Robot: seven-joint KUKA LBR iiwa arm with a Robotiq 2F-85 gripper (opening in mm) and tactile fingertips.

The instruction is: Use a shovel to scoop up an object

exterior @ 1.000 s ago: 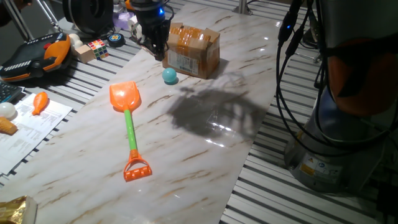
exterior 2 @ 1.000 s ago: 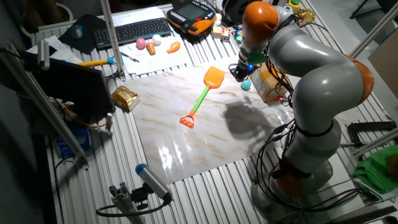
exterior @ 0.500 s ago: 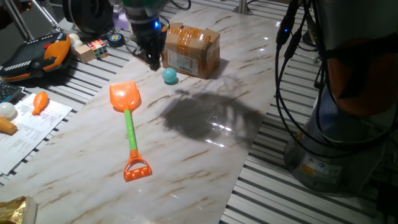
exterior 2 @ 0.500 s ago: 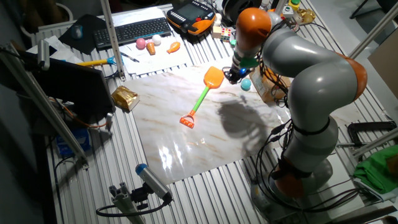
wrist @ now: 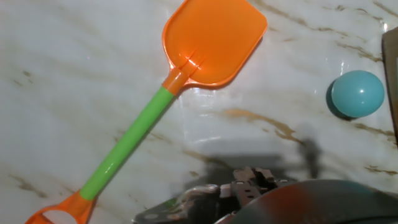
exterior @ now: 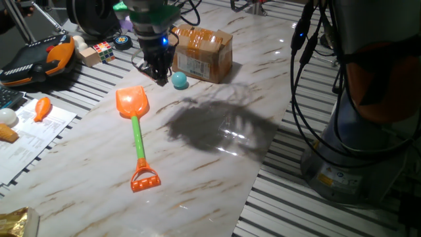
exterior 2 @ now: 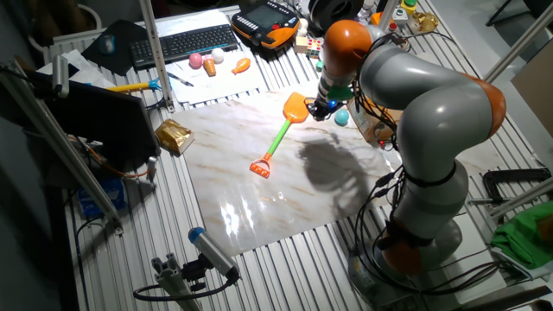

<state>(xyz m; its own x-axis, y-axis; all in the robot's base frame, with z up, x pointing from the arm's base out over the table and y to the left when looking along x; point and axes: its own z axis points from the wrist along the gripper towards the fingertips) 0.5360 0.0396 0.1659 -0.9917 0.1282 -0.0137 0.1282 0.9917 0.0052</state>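
Observation:
The shovel (exterior: pixel 137 135) lies flat on the marble board, orange blade at the far end, green shaft and D-shaped end pointing toward the near edge. It also shows in the other fixed view (exterior 2: pixel 280 136) and the hand view (wrist: pixel 211 40). The teal-blue ball (exterior: pixel 179 80) rests just right of the blade, by the cardboard box; it shows in the other views too (exterior 2: pixel 342 117) (wrist: pixel 357 93). My gripper (exterior: pixel 160 74) hangs well above the board, between the blade's far end and the ball, touching neither. Its fingers do not show clearly, and nothing is held.
A brown cardboard box (exterior: pixel 205 52) stands behind the ball. A puzzle cube (exterior: pixel 103 51), a carrot toy (exterior: pixel 42 108) and a teach pendant (exterior: pixel 39 59) lie off the board at left. The arm's base (exterior: pixel 358 138) and cables stand at right.
My gripper has moved away from the box's left side, toward the shovel's blade and lower over the board. The shovel and the ball have not moved.

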